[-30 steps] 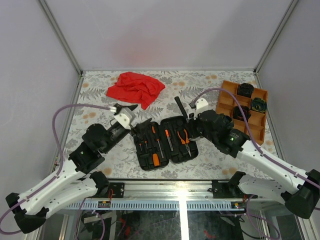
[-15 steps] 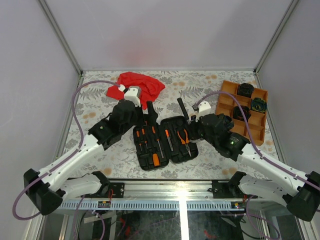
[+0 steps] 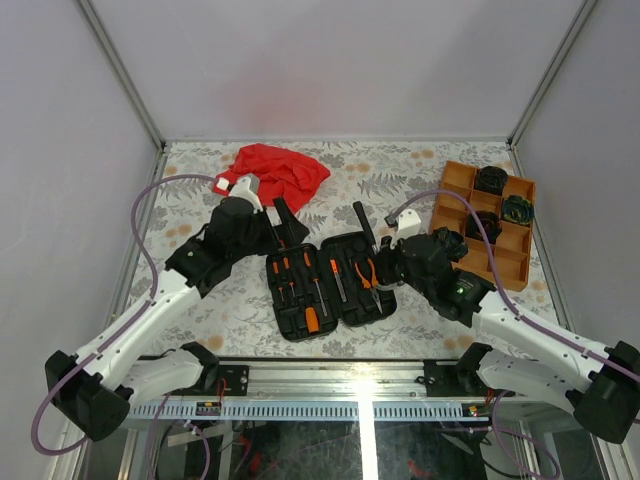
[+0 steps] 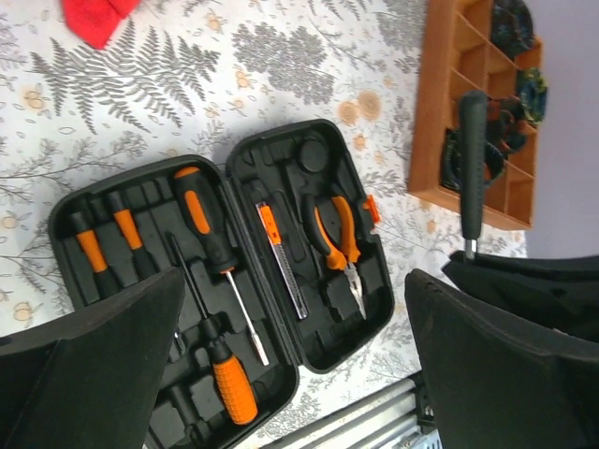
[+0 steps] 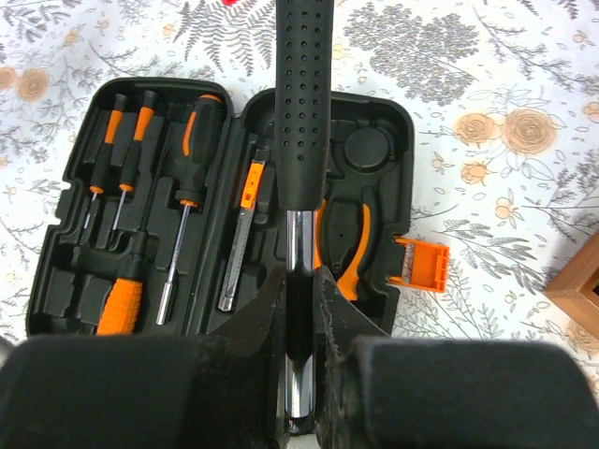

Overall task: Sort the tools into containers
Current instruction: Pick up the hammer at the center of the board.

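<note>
The black tool case [image 3: 322, 283] lies open at the table's middle, with orange-and-black screwdrivers [image 3: 306, 280] and orange-handled pliers [image 3: 367, 273] in its slots. My right gripper [image 3: 379, 262] is shut on the steel shaft of the black-handled hammer [image 3: 361, 218] and holds it above the case's right half. In the right wrist view the hammer [image 5: 303, 103] lies over the case [image 5: 150, 281] next to the pliers [image 5: 357, 245]. My left gripper [image 3: 280, 225] is open and empty, hovering above the case's back left; its view shows the case [image 4: 309, 327]. The orange tray [image 3: 500, 255] holds dark coiled bundles [image 3: 492, 180].
The red cloth [image 3: 272, 174] lies crumpled at the back left, just behind my left gripper. The orange latch [image 5: 421, 265] sticks out from the case's right edge. The tray [image 4: 440, 103] stands close to the right wall.
My left arm has come down and turned near the case's back left corner. My right gripper has stayed in place with the hammer.
</note>
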